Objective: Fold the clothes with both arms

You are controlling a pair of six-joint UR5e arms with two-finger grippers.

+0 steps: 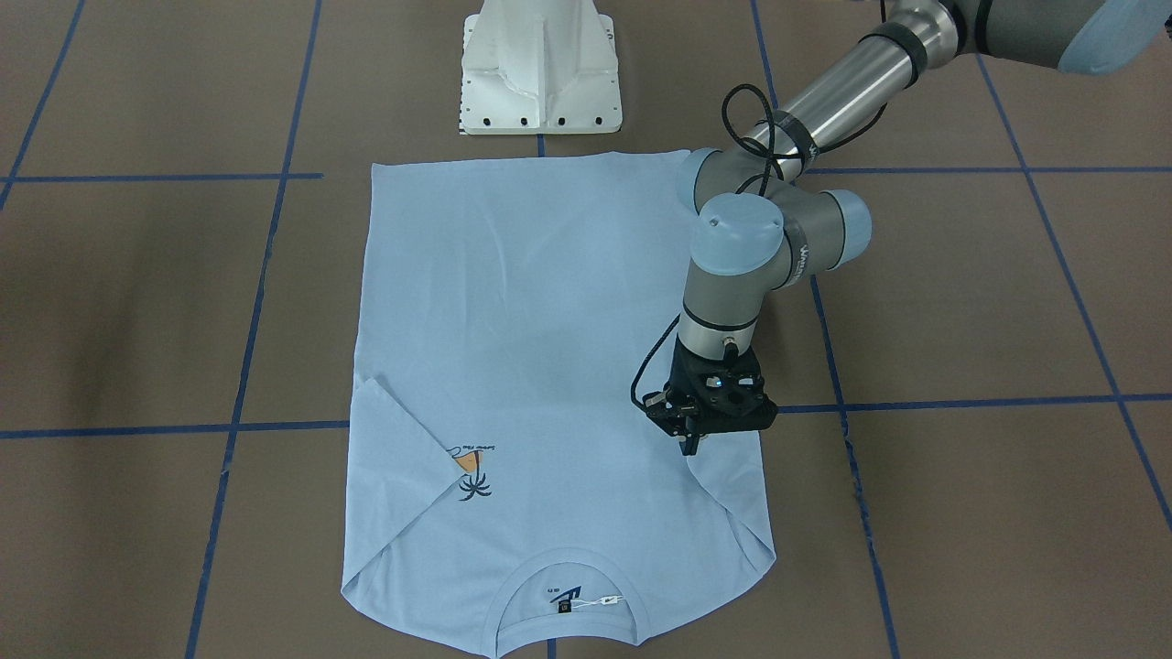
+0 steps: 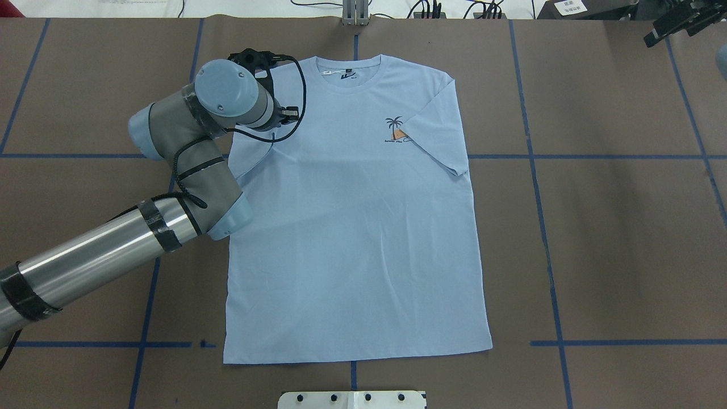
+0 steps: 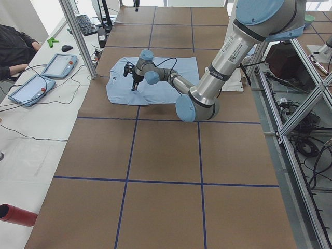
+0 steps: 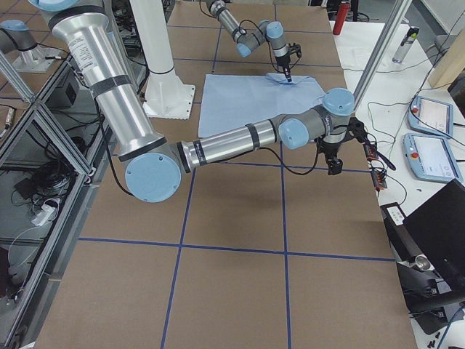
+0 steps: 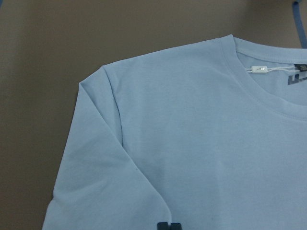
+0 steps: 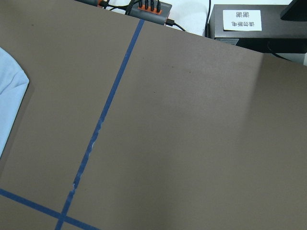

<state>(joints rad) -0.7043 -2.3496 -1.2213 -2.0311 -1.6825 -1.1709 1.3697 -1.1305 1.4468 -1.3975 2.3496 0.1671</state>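
Note:
The pale light-blue T-shirt (image 1: 549, 348) lies flat on the brown table, chest up, with both sleeves folded in over the body (image 2: 352, 238). The palm-tree print (image 1: 472, 471) and the neck label (image 1: 563, 599) show. My left gripper (image 1: 689, 447) points down at the corner of the folded sleeve on my left side. In the left wrist view its tips (image 5: 168, 225) are together on the sleeve's hem. My right gripper (image 2: 653, 38) hangs over bare table far right of the shirt (image 4: 334, 169). It is open.
The white pedestal base (image 1: 540, 73) stands at the shirt's hem end. Blue tape lines (image 2: 534, 156) cross the table. Tablets (image 3: 57, 65) and cables lie along the operators' side. A metal frame post (image 3: 78, 36) stands near the shirt's collar end.

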